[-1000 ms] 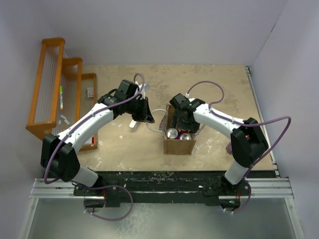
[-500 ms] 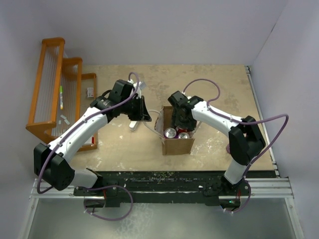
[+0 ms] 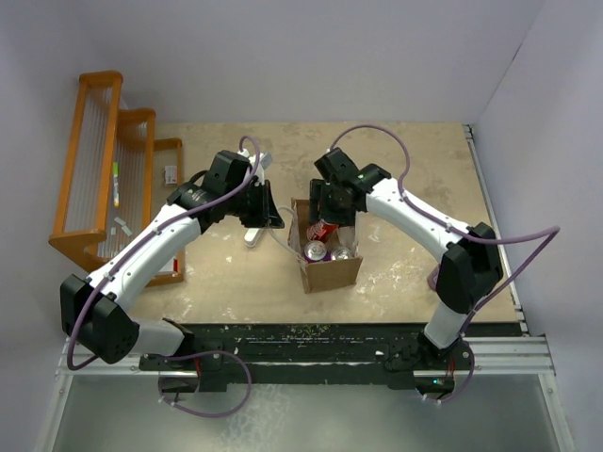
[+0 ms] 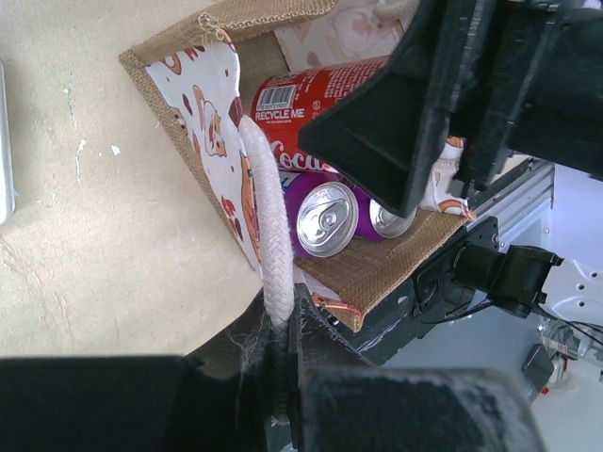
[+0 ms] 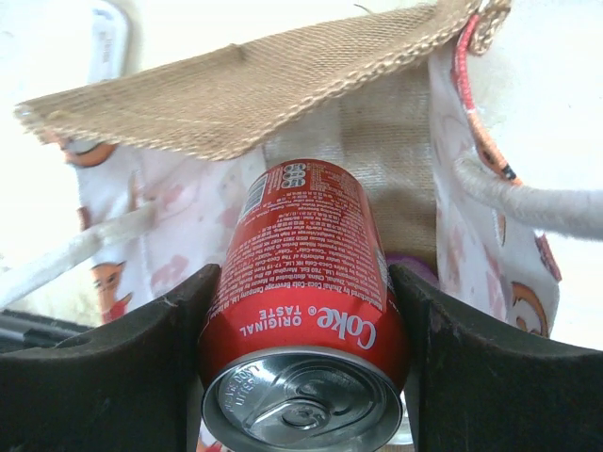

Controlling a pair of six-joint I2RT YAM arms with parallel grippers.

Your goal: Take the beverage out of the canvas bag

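The canvas bag stands open mid-table, tan with white printed faces. My left gripper is shut on one white cord handle at the bag's left side; the cord runs between the fingers. My right gripper is shut on a red Coke can, held tilted at the bag's mouth, partly above the rim. The can also shows in the left wrist view. A purple can and another can stand inside the bag. The second handle hangs to the right.
An orange wooden rack stands at the far left with small white items by it. A white flat object lies on the table just left of the bag. The table's right edge meets the side wall.
My right gripper has risen and drawn back with the red can, lifting it from among the other cans. The bag has shifted slightly left. My left gripper keeps hold of the handle.
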